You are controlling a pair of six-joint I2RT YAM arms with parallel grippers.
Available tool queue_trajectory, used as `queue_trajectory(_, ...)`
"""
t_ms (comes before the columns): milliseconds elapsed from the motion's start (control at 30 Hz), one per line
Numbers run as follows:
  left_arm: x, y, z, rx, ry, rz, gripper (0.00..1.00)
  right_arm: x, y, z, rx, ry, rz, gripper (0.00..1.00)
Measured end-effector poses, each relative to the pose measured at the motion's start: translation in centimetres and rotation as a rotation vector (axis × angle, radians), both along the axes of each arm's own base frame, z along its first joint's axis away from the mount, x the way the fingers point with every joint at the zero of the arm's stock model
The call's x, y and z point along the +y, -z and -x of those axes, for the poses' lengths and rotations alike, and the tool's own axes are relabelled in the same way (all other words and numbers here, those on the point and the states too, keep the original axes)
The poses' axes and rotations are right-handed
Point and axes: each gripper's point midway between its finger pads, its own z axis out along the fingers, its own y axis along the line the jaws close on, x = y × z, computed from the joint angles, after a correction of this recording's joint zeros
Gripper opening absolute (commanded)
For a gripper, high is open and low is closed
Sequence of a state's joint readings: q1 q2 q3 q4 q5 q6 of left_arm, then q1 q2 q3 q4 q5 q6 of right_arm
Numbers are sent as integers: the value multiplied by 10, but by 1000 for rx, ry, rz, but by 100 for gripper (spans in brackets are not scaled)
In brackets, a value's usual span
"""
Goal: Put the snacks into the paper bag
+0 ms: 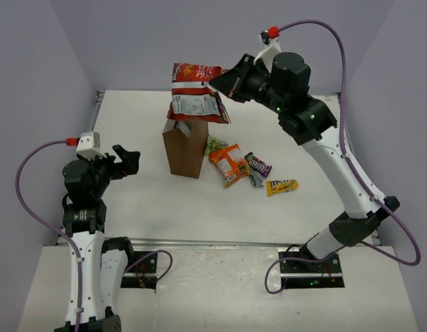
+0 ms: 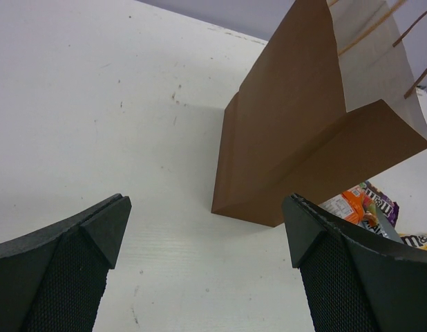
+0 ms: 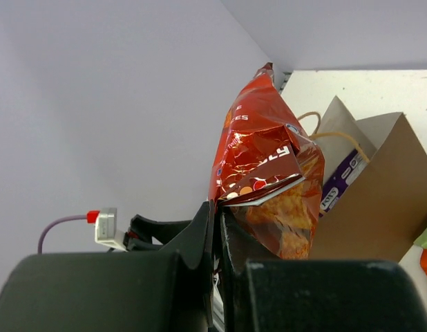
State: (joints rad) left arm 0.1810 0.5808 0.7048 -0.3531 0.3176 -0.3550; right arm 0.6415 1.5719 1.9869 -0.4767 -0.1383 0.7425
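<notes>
**Red chip bag (image 1: 196,93): light, crinkly, slippery**

Right gripper (image 1: 219,83) pinches its sealed edge, probably the firmest hold on puffy foil; the packet dangles over the paper bag's (image 1: 186,149) open mouth. Left gripper (image 1: 128,160) hovers spread nearby, above the table (image 1: 130,117).

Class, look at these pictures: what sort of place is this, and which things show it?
Probably a robot test booth: two arms bolted at the edge of a white table, plain lilac walls closing it in, plus a paper bag and snacks.
</notes>
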Motion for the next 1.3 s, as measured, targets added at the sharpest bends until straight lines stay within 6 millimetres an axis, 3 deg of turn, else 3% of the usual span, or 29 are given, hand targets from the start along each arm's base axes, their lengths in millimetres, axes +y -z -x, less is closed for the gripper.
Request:
queue_trajectory(167, 0, 0, 0, 0, -1, -1, 100, -12, -18, 9, -36, 27, -21, 0)
queue_trajectory(300, 0, 0, 0, 0, -1, -1, 100, -15, -19, 8, -39, 42, -23, 0)
queue_trajectory(733, 0, 0, 0, -1, -1, 0, 100, -3, 14, -25, 77, 103, 72, 0)
queue_trajectory(933, 1, -2, 1, -8, -7, -3, 100, -8, 31, -28, 146, 148, 104, 0)
queue_trajectory(1133, 1, -2, 1, -8, -7, -4, 100, 5, 39, -23, 169, 126, 117, 0)
queue_trajectory(1200, 1, -2, 1, -9, -8, -4, 100, 12, 44, -21, 180, 111, 124, 4)
queue_trajectory(1267, 1, -2, 1, -10, -8, -4, 100, 20, 51, -22, 192, 100, 131, 18)
queue_trajectory(1300, 1, -2, 1, -10, -8, -4, 100, 24, 53, -23, 197, 96, 131, 31)
